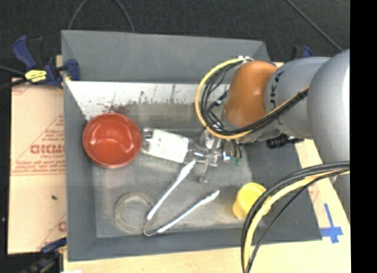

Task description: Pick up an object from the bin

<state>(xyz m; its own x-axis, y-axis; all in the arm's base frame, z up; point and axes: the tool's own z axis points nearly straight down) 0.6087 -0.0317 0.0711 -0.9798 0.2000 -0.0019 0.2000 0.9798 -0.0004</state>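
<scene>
Tongs (171,191) of shiny metal lie on the floor of the bin (106,183), a bit below the middle. They are long and thin, with two arms that join at one end. The joined end is down at 7 o'clock and the two loose tips point up toward 1 and 2 o'clock, so the long way of the tongs runs on a slant. The gripper (205,158) is over the neck end of a clear bottle, just right of the tip of the upper arm of the tongs. So from the gripper almost all of the tongs goes away toward 7 o'clock. I cannot tell how far open the gripper is. I also cannot tell if it has hold of anything, because its end is small and mixed up with the shiny metal. The bottle, with a white label (168,146), reaches out from under the gripper at 9 o'clock, and it looks like it touches the tong tip there. A red bowl (112,139) sits further out at 9 o'clock, by the left wall. A yellow thing (247,200) lies between 4 and 5 o'clock from the gripper, apart from the tongs. A clear ring (132,210) lies near the joined end. I think the gripper has to close across the thin arm, not along it, to get a good hold. Held by the tip, the long tongs may swing or slip.
</scene>
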